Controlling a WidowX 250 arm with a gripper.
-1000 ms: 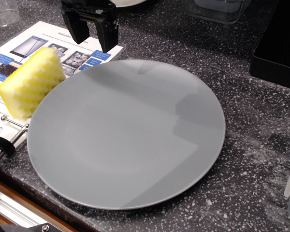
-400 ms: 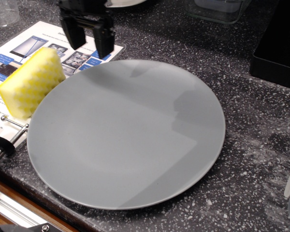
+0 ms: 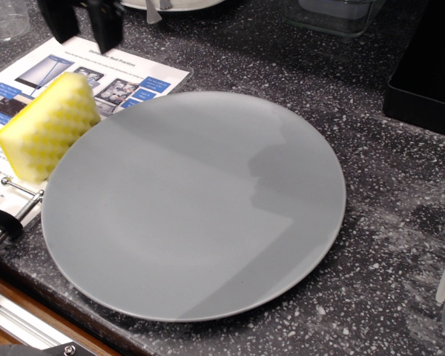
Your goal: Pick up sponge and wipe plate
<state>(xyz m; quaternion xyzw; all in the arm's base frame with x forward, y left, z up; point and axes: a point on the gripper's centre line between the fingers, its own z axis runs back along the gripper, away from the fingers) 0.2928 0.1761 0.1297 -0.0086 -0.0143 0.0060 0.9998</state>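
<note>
The large round grey plate point(image 3: 196, 204) lies flat on the dark speckled counter, filling the middle of the view. The bright yellow sponge point(image 3: 48, 126), with a wavy ridged face, rests against the plate's left rim, partly on a printed leaflet. My gripper point(image 3: 85, 28) is at the top left, above and behind the sponge, apart from it. Its two black fingers point(image 3: 107, 26) stand apart with nothing between them. The upper part of the gripper is cut off by the frame.
A printed leaflet point(image 3: 126, 78) lies under and behind the sponge. A white dish point(image 3: 182, 4) sits at the top edge. A clear container point(image 3: 334, 15) is top right and a black box point(image 3: 426, 70) at the right. A metal clamp point(image 3: 11, 215) sits at the counter's left front edge.
My gripper has moved left and a little up, from behind the plate's far-left rim to above the sponge. The sponge and plate have not moved.
</note>
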